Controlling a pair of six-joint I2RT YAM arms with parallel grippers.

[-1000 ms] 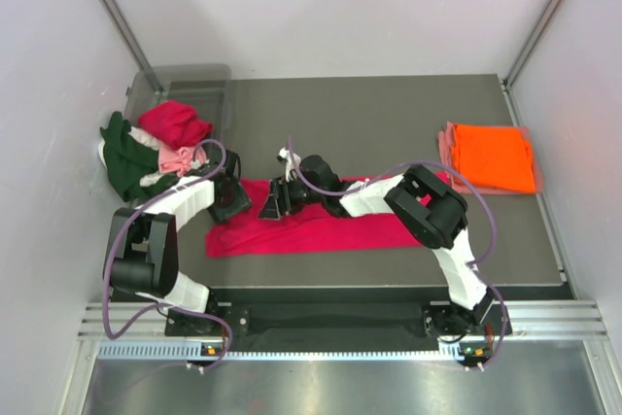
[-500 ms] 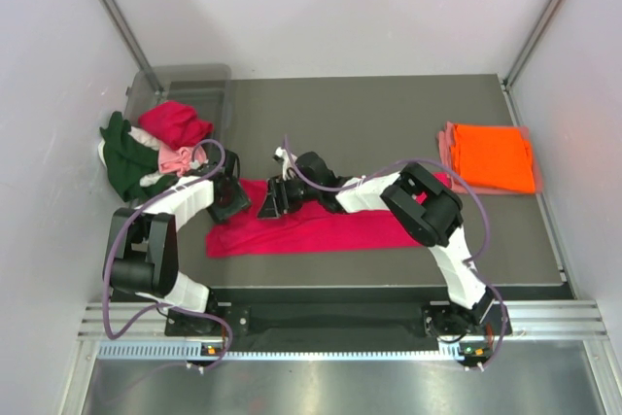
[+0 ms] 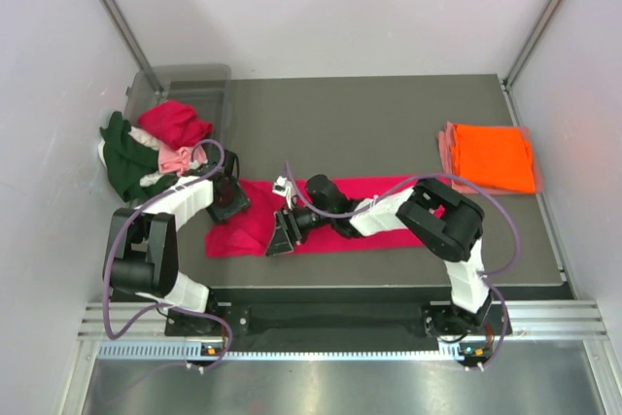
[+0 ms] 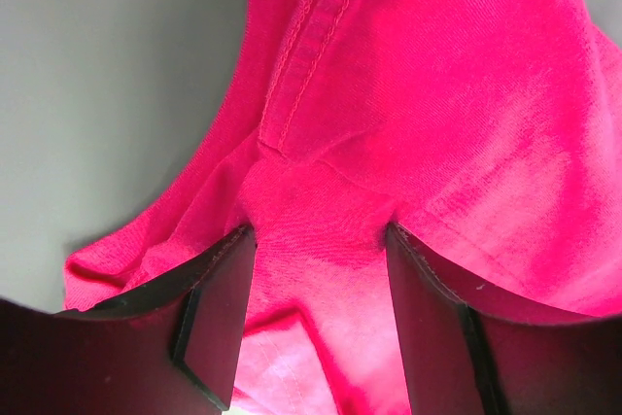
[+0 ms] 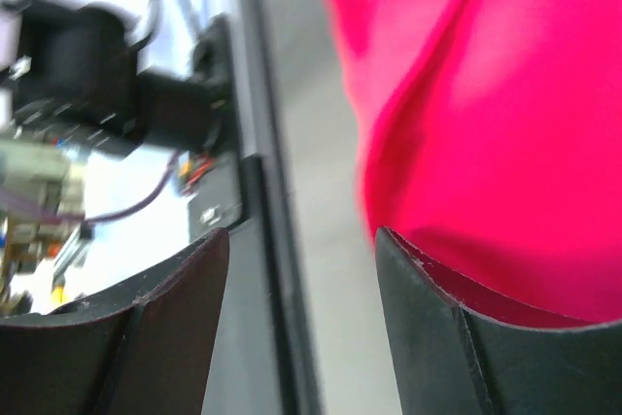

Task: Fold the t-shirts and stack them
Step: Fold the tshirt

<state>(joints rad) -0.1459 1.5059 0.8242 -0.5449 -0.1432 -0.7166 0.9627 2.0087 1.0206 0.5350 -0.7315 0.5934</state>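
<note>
A crimson red t-shirt (image 3: 241, 234) lies as a long folded strip across the middle of the table. My left gripper (image 3: 230, 203) is at its far left corner, jaws open, with bunched crimson cloth (image 4: 437, 94) lying between the fingers (image 4: 219, 308). My right gripper (image 3: 281, 239) is at the strip's near edge, left of centre, open and empty. In the right wrist view the crimson cloth (image 5: 505, 123) lies right of the gripper (image 5: 301, 235), with bare table between the jaws. A folded orange t-shirt (image 3: 496, 155) lies on a salmon pink one (image 3: 445, 146) at the right.
At the far left a clear grey bin (image 3: 185, 83) stands behind a pile of t-shirts: crimson (image 3: 175, 123), dark green (image 3: 120, 157), pale pink (image 3: 181, 157) and cream (image 3: 155, 180). The table's near edge (image 3: 389, 289) runs just in front of the strip.
My right gripper has swung from the middle of the strip's width to its near edge, toward me. The left gripper has stayed at the left corner.
</note>
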